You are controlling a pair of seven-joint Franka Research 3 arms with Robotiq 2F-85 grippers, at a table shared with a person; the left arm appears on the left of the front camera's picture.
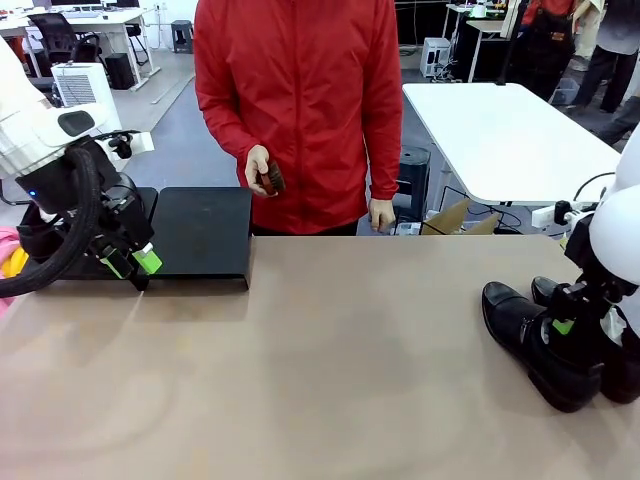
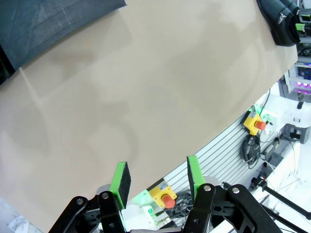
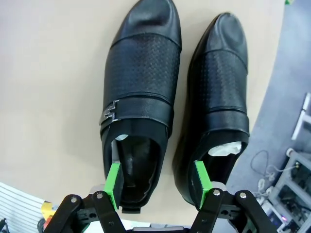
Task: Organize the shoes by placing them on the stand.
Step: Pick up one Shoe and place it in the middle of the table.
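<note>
Two glossy black shoes lie side by side at the table's right end, one nearer the middle, the other behind it. In the right wrist view the buckled shoe and its neighbour point away. My right gripper hangs open low over their heel ends. One pad is at the buckled shoe's opening and the other over the neighbour's inner rim. The black stand sits at the far left with nothing on it. My left gripper is open and empty just in front of it.
A person in a red jacket stands at the far edge behind the stand, holding a small brown round object. Bare tan tabletop stretches between the stand and the shoes. A white table stands beyond on the right.
</note>
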